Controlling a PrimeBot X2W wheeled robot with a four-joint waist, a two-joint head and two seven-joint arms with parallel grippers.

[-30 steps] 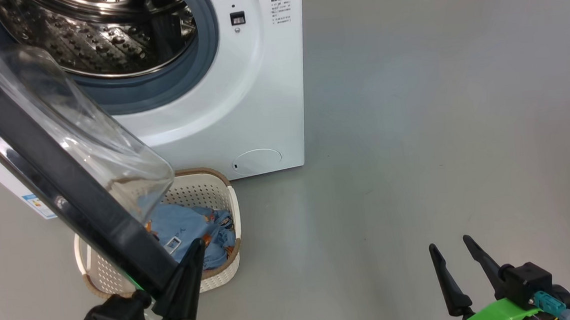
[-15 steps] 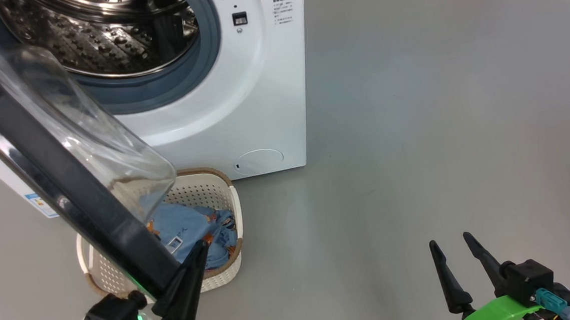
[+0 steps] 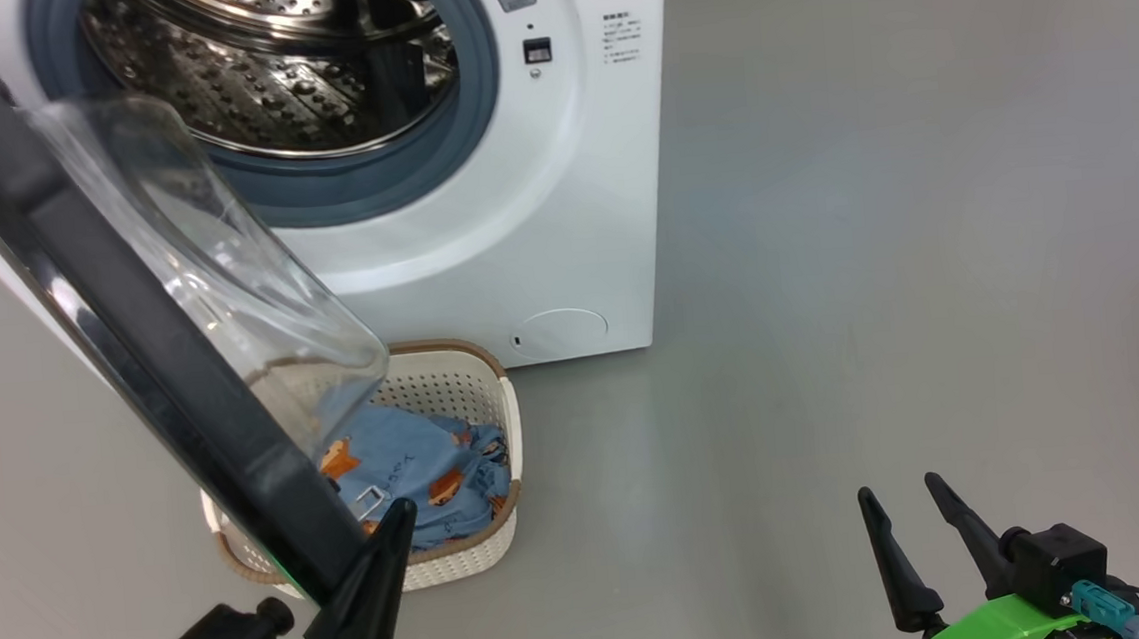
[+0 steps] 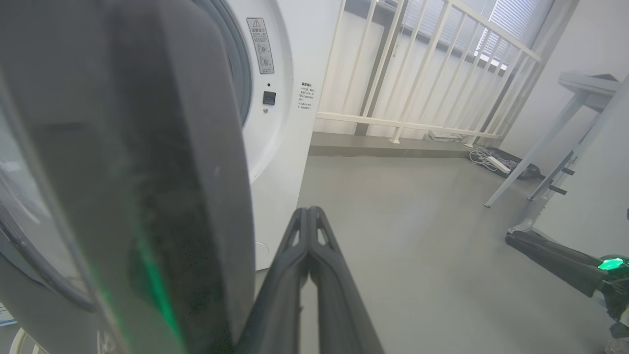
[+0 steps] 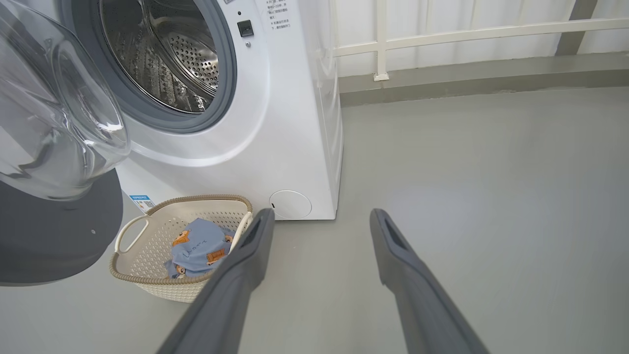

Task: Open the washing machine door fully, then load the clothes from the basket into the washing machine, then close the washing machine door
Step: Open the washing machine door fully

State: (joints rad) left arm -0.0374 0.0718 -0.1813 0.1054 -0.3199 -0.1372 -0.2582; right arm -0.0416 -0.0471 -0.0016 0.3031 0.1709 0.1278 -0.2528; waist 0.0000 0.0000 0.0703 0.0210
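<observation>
A bare lab-like room: washing machine (image 5: 285, 123) on plain grey floor (image 5: 491, 196) ahead of the right jaws, white railing (image 4: 354, 120) and a power strip (image 4: 494, 163) beyond the left jaws.

Grey floor (image 5: 491, 172), white railing (image 5: 382, 39) w/ blinds (image 4: 521, 22) behind

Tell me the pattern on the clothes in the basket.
Light blue, printed with orange-brown cartoon animals. The clothes show best in the right wrist view.

I see the washing machine door (image 3: 173, 387) hanging open, black rim and clear glass bowl just left of my left gripper (image 3: 398, 517). Just beyond that gripper sits the cream basket (image 3: 473, 366), blue printed clothes (image 3: 419, 460) inside, in front of the white washing machine (image 3: 582, 208).
</observation>
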